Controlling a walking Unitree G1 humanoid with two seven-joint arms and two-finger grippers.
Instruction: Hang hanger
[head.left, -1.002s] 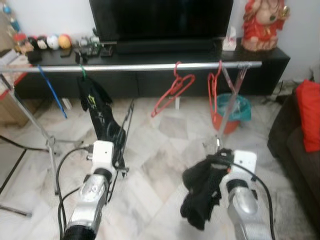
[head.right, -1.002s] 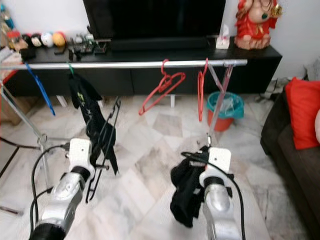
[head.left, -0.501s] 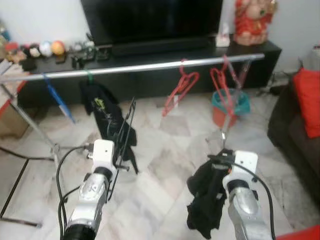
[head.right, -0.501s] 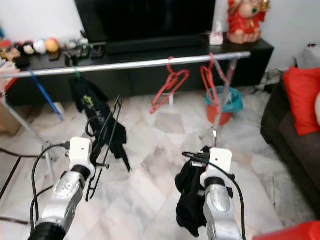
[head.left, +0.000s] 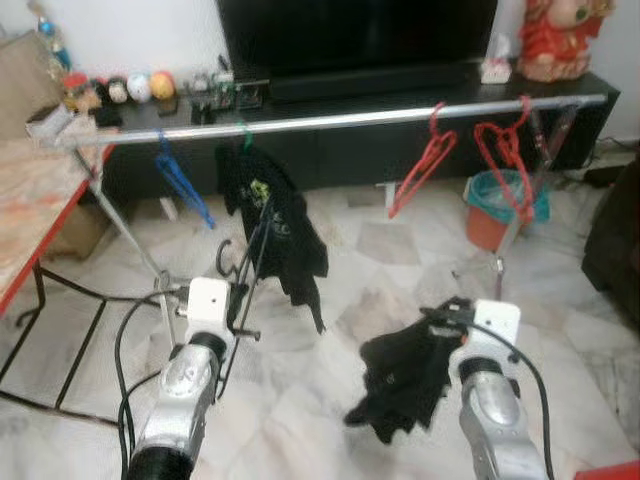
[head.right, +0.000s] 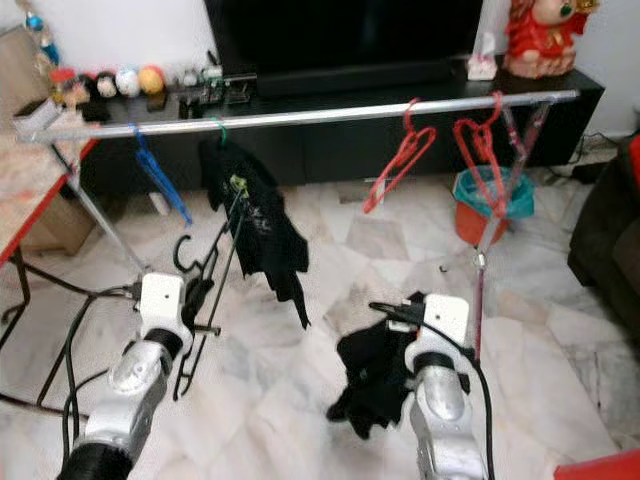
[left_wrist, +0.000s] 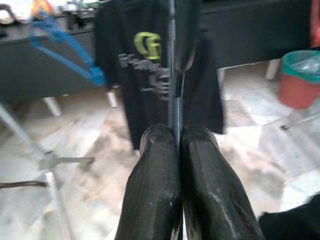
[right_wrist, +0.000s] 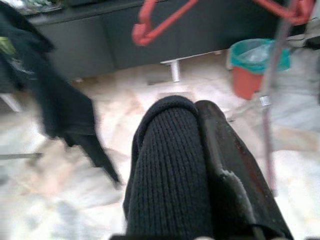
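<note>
A silver clothes rail (head.left: 330, 120) runs across the room in front of me. On it hang a blue hanger (head.left: 182, 187), a black T-shirt (head.left: 272, 222) on a green hanger, and two red hangers (head.left: 422, 165). My left gripper (left_wrist: 176, 131) is shut on the thin wire of a black hanger (head.right: 213, 290), held upright below the rail, short of the T-shirt. My right gripper (right_wrist: 195, 107) is shut on a black knit garment (head.left: 400, 375), which droops toward the floor.
A table with an orange top (head.left: 30, 200) stands at the left beside the rack's slanted leg (head.left: 130, 240). Behind the rail is a black TV console (head.left: 350, 150). A teal and orange bin (head.left: 495, 210) sits by the right rack leg. A dark sofa (head.left: 615, 250) lies at the right.
The camera has turned left, so the rack and its hangers sit further right and the table has come into view. Both grippers keep their hold; the knit garment has swung out.
</note>
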